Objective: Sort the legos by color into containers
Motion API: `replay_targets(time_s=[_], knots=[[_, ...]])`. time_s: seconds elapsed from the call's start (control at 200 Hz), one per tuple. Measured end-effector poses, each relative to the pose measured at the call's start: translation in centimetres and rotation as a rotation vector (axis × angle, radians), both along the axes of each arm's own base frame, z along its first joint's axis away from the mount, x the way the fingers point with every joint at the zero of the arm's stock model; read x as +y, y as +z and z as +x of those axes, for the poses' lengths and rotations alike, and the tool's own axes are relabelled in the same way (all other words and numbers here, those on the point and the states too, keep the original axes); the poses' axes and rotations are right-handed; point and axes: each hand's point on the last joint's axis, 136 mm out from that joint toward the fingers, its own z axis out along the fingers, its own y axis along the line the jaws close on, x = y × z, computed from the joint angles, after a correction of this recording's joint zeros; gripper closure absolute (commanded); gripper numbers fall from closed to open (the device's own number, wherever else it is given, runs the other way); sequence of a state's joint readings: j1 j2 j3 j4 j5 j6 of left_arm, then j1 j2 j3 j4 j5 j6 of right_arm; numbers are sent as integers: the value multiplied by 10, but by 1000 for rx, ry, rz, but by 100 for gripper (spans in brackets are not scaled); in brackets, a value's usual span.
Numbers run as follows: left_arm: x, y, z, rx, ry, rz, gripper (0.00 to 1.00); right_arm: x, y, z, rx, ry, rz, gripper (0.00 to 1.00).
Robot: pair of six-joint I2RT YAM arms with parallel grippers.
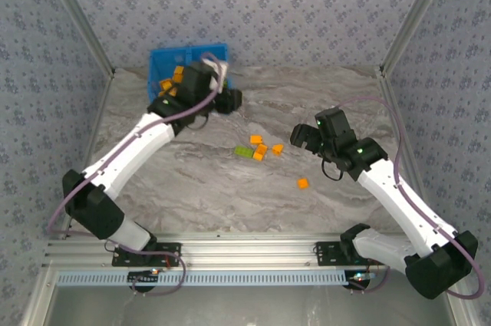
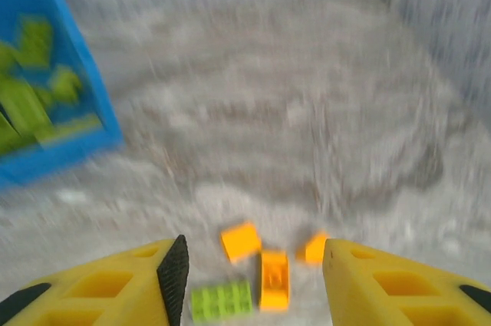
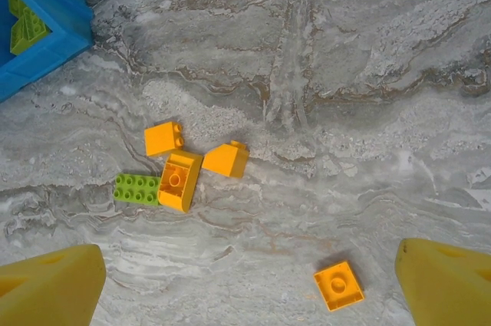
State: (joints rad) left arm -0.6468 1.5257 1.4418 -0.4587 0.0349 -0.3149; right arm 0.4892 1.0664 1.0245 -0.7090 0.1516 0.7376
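The blue bin (image 1: 170,57) sits at the far edge of the surface (image 1: 230,195), toward the far left corner. Orange bricks (image 1: 172,79) lie in its left compartment. The left arm covers most of the other compartment from above, and the blurred left wrist view shows lime green bricks (image 2: 31,100) inside the bin.

The left end effector (image 2: 255,248) hangs just beside the bin's right side, above the surface. Its yellow fingers (image 2: 115,288) stand apart with nothing between them.

Near the middle of the surface lies a small cluster of loose legos. A green brick (image 3: 138,189) touches the long side of an orange brick (image 3: 179,180). Two more orange pieces, one on the left (image 3: 164,139) and one on the right (image 3: 228,159), lie just beyond these on the far side. A single orange square brick (image 3: 338,285) lies apart from the cluster, closer to the near edge and toward the right.

The right end effector (image 3: 249,253) is above the surface to the right of the cluster, pointing toward it. Its fingers (image 3: 50,288) are spread wide and hold nothing. The bin's near corner and some green bricks (image 3: 27,23) inside it show at the top left of the right wrist view.
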Motion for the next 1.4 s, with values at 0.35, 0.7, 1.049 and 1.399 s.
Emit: replay_targets(time_s=[0.35, 0.7, 1.049, 1.399], knots=[[-71, -153, -49, 242, -149, 187, 42, 2, -3, 3, 8, 3, 4, 0], [-84, -223, -28, 253, -145, 372, 39, -3, 4, 1, -10, -9, 14, 0], [-86, -237, -21, 238, -134, 417, 67, -6, 1, -1, -5, -16, 11, 0], [-69, -170, -27, 139, -95, 341, 67, -7, 0, -1, -4, -18, 11, 0]])
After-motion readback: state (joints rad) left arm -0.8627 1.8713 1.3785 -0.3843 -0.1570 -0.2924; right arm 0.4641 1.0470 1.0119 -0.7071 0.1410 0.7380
